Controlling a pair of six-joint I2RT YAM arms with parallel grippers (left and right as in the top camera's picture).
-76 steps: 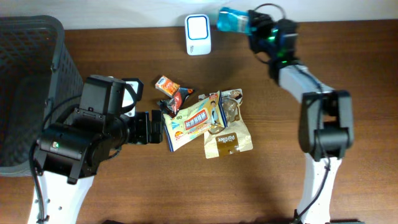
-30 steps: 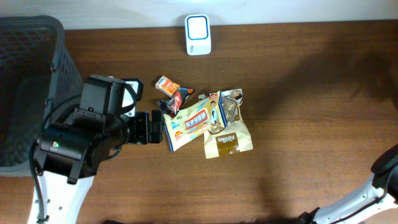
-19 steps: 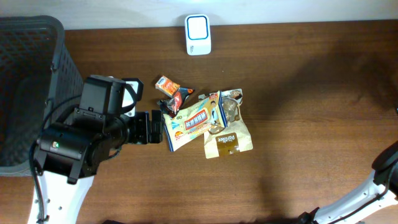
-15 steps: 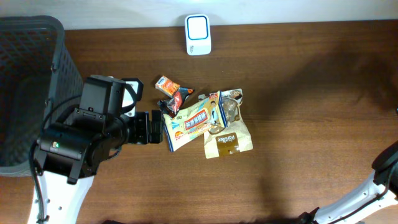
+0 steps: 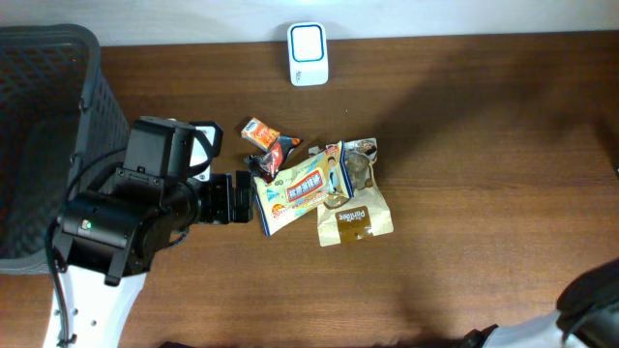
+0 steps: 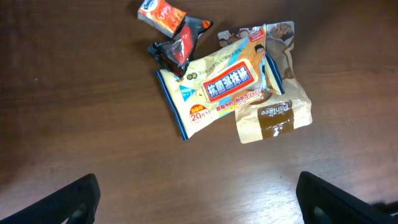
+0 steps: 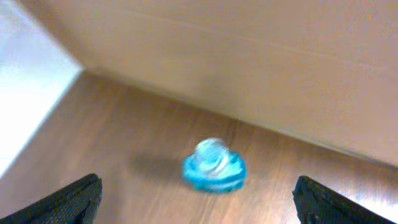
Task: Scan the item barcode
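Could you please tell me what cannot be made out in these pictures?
- Blue item: right wrist view, blurred; type and barcode unreadable.
- Snack packets: left wrist view, no barcode on upturned faces.
- Basket: overhead view, cut by the left edge; inside too dark.
- Right arm: overhead view, cut off at the bottom-right corner.

Dark wood table (image 5: 464, 145) under left gripper (image 5: 247, 198), black mesh basket (image 5: 39, 116) behind it, white wall (image 5: 484, 19) along table's far edge; right wrist view blurred: beige panel (image 7: 249, 37) over brown wood table (image 7: 93, 143)

A dark mesh basket (image 5: 97, 87) stands at the left end of the brown wooden table (image 5: 464, 193)
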